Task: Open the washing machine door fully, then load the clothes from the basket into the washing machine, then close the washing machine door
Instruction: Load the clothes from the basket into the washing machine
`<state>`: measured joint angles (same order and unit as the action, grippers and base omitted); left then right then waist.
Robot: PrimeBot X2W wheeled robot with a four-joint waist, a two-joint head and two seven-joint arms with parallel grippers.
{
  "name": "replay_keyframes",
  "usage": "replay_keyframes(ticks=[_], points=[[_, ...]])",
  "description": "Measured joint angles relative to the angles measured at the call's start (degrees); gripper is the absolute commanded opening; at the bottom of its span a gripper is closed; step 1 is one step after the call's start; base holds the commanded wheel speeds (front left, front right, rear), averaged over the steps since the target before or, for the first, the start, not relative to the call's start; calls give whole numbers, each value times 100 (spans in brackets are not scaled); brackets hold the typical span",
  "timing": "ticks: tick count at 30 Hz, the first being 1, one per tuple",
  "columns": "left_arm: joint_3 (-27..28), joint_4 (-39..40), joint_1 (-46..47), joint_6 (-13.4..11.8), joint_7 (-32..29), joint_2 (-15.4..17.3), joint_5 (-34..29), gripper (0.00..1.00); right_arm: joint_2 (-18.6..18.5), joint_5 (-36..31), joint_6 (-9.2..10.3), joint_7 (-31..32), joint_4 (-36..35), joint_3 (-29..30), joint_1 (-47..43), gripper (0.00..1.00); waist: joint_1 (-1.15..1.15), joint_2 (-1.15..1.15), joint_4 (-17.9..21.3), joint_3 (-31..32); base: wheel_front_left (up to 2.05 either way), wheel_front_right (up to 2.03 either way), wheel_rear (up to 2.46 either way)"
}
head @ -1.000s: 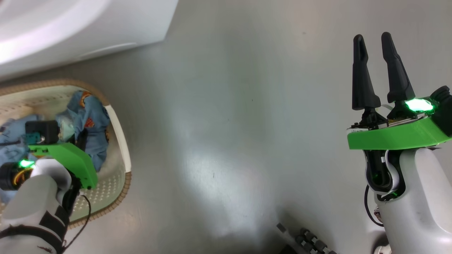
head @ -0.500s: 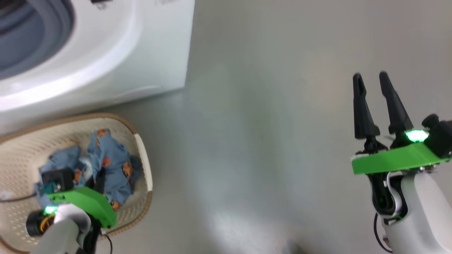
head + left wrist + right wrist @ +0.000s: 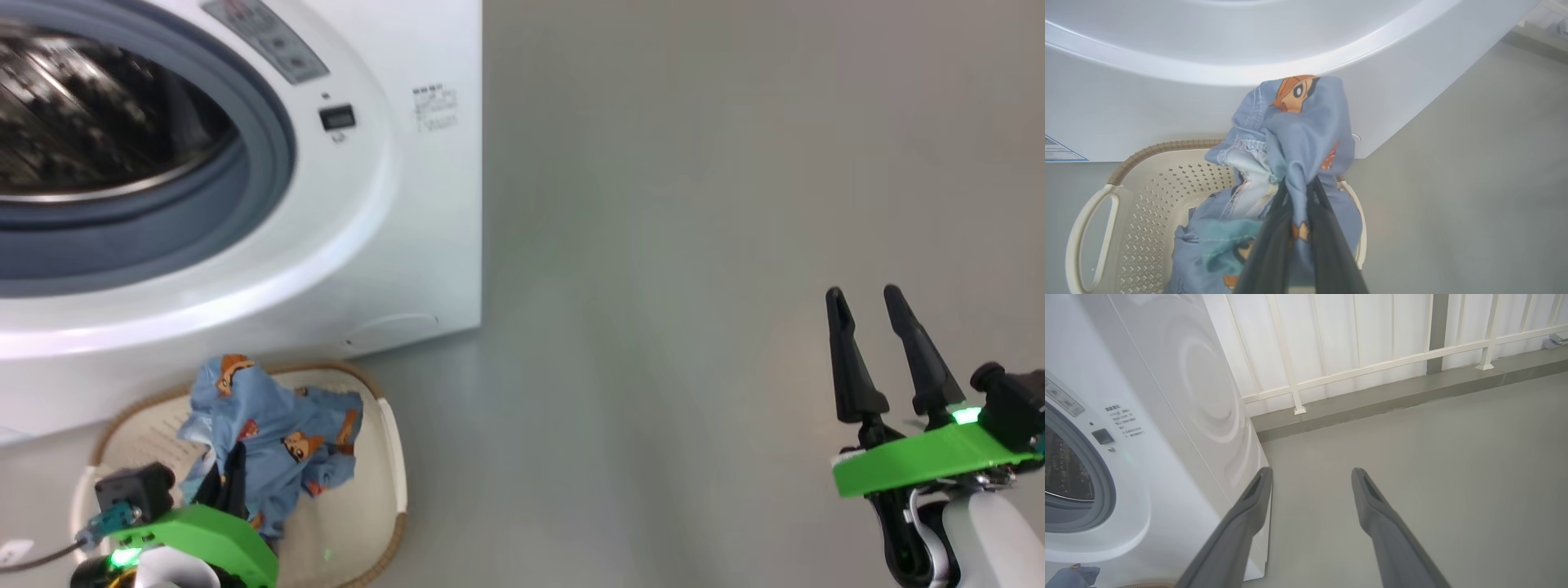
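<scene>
Clothes (image 3: 1298, 134): one light-blue bunch with orange cartoon prints, pinched between the two dark fingers (image 3: 1327, 245) of the left gripper (image 3: 1297, 190), which are closed tight on a fold of it. Left wrist view: the bunch stands up from the fingertips at frame centre, its top showing against the white front of the washing machine (image 3: 408, 204). Lower folds hang over the inside of the basket (image 3: 1167, 145); contact with the basket floor not clear. Head view: same bunch at lower left of the frame, over the cream basket with its brown rim; the basket sits just below the machine's front in the frame. Machine fills the upper left. Steel drum (image 3: 98, 114) visible inside the grey-blue seal (image 3: 273, 163); small dark display (image 3: 337, 118) and a control strip (image 3: 265, 41) to the right of the seal. Corner of a blue label (image 3: 1057, 149) on the machine front, at the left edge of the left wrist view. Other arm: right gripper (image 3: 862, 292) at lower right of the head view, fingers spread apart, nothing between them, over bare grey floor (image 3: 694, 204), well apart from basket and machine. Its wrist view: machine at left, white railing (image 3: 1372, 363) across the top.
</scene>
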<state>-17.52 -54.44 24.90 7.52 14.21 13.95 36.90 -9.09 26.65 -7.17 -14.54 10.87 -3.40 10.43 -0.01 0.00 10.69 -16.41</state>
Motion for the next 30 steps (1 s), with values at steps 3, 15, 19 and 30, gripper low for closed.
replay_keyframes(ticks=[3, 15, 19, 30], points=[[289, 324, -254, 0, 0, -85, -205, 0, -22, 1, 0, 0, 10, 14, -142, 100, 0, 0, -64, 277, 0, 0, 0], [1327, 2037, -1304, 0, 0, -331, -1126, 0, -77, 1, 0, 0, 51, 87, -547, 100, 1, 0, -355, 1044, 0, 0, 0], [1626, 2644, -1660, 0, 1, -460, -1315, 0, -126, 1, 0, 0, 31, 141, -602, 100, 1, 0, -462, 1152, 0, 0, 0], [2050, 4036, -2407, 0, 25, -739, -1801, 0, -159, 1, 0, 0, -2, 233, -749, 100, 1, 0, -684, 1213, 0, 0, 0]])
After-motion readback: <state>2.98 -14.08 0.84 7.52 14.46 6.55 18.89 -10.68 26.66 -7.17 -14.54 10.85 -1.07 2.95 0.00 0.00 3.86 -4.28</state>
